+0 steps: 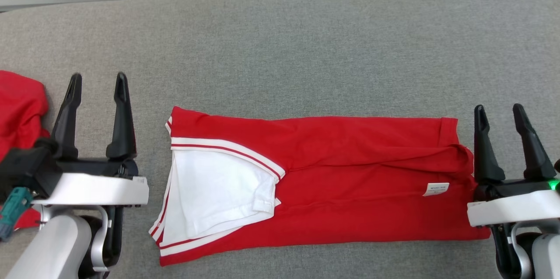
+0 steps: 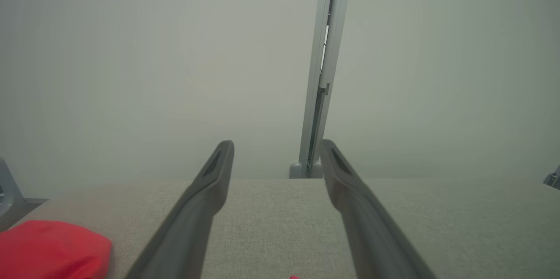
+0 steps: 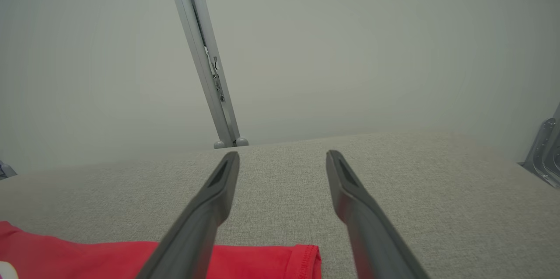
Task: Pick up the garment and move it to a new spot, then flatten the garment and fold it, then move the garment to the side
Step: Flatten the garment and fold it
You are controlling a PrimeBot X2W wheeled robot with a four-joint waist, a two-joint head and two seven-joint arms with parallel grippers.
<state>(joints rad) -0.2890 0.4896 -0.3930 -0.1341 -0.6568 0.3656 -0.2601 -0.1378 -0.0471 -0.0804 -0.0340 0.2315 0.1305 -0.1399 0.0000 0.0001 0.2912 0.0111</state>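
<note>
You see one garment (image 1: 350, 174), red with white trim, folded into a long band on the grey table (image 1: 306, 43), between your two grippers. The left gripper (image 1: 98, 77) and the right gripper (image 1: 498, 108) each have two fingers spread apart, holding nothing. One more red cloth (image 1: 19, 104) lies beside the left gripper. One white label (image 1: 436, 189) shows on the garment.
</note>
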